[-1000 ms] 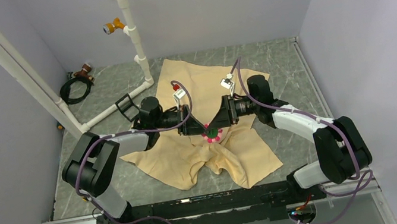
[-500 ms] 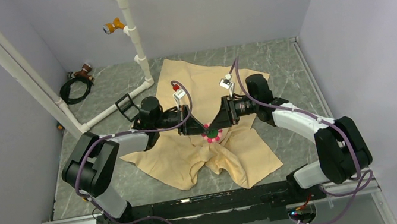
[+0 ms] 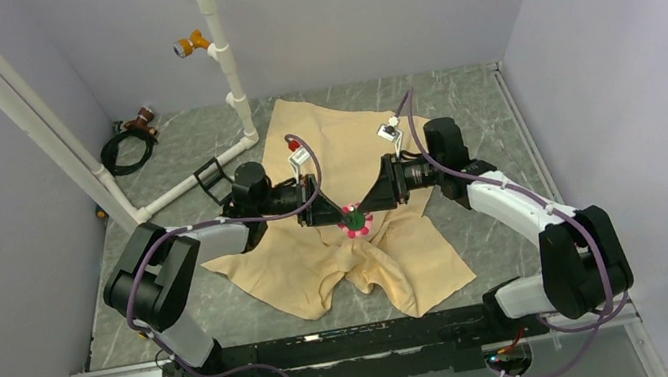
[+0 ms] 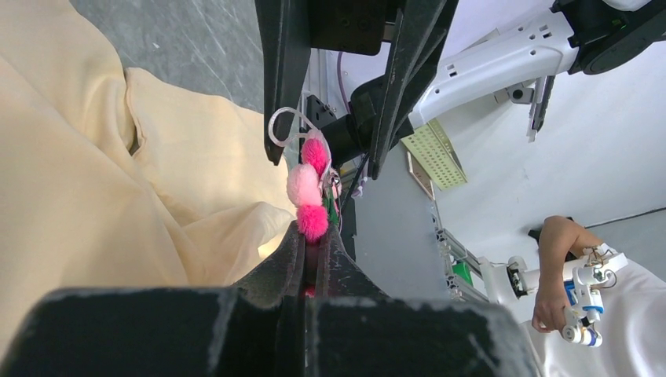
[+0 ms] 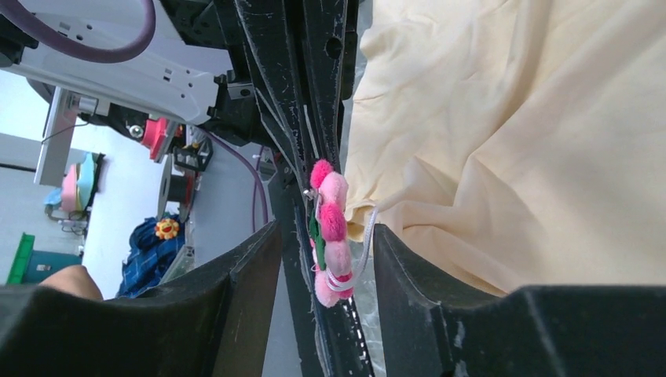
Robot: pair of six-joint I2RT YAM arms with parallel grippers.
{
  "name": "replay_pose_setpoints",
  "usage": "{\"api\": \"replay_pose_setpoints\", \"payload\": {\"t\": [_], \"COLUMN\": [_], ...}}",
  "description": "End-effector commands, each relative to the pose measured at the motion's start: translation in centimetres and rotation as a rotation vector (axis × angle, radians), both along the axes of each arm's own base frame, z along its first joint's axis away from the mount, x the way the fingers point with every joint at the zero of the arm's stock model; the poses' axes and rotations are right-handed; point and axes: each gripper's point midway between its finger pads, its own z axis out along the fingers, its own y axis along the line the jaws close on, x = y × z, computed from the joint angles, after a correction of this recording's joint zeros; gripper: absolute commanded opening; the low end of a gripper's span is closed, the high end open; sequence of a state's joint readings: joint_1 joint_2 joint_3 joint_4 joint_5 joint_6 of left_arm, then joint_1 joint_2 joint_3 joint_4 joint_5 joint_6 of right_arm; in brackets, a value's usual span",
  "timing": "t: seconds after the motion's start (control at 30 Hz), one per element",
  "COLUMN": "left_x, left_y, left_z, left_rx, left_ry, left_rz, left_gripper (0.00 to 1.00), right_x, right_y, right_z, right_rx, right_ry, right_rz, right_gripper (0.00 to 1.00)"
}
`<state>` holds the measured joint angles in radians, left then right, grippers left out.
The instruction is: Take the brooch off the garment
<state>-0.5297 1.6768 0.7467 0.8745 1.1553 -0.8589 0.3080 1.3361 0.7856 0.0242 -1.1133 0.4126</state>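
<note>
The beige garment (image 3: 322, 140) lies crumpled on the grey table. The brooch (image 3: 355, 220), pink and fluffy with a green back, is held well above the cloth's middle. My left gripper (image 3: 338, 216) is shut on its lower edge; in the left wrist view the fingers (image 4: 292, 255) pinch the pink petals (image 4: 305, 187). My right gripper (image 3: 369, 209) is open, one finger on each side of the brooch (image 5: 330, 228) without touching it. A thin white loop hangs around the petals. The cloth (image 5: 510, 141) lies well below the brooch, though it looks beside it in the left wrist view (image 4: 94, 173).
A white pipe frame (image 3: 226, 74) stands at the back left, with a black cable coil (image 3: 126, 145) and a black clip (image 3: 212, 179) near it. The black mounting rail (image 3: 335, 350) runs along the near edge. Walls close in both sides.
My right arm has drawn back a little to the right and its jaws now stand apart around the brooch. The left gripper and brooch have stayed in place.
</note>
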Motion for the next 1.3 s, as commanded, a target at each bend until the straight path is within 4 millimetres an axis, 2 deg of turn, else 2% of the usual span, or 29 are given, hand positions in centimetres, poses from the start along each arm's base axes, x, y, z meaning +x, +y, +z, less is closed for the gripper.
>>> {"api": "replay_pose_setpoints", "payload": {"t": [0.0,0.1,0.27,0.53,0.87,1.1,1.27], "left_x": [-0.4,-0.6,-1.1,-1.3,-1.1,-1.2,-1.3], "left_y": [0.0,-0.1,-0.3,-0.5,-0.7,-0.7,-0.6], "left_z": [1.9,2.2,2.2,1.9,2.0,2.2,2.1], "left_rx": [-0.053,-0.061,-0.05,-0.031,-0.037,-0.046,-0.042], "left_ry": [-0.079,-0.084,-0.105,-0.116,-0.096,-0.099,-0.102], "left_rz": [-0.032,-0.042,-0.05,-0.053,-0.057,-0.06,-0.061], "left_gripper": [0.0,0.0,0.0,0.0,0.0,0.0,0.0], "right_x": [0.5,1.1,1.5,1.7,0.2,0.3,0.4], "right_y": [0.2,0.2,0.3,0.5,0.8,0.6,0.3], "right_z": [1.9,1.5,1.3,1.6,1.7,1.5,1.5], "right_rx": [0.029,0.014,0.013,0.03,0.031,0.023,0.035], "right_ry": [-0.066,-0.055,-0.038,-0.025,-0.036,-0.027,-0.014], "right_rz": [-0.001,-0.031,-0.048,-0.046,0.019,0.003,-0.008], "right_gripper": [0.45,0.39,0.36,0.38,0.42,0.38,0.38]}}
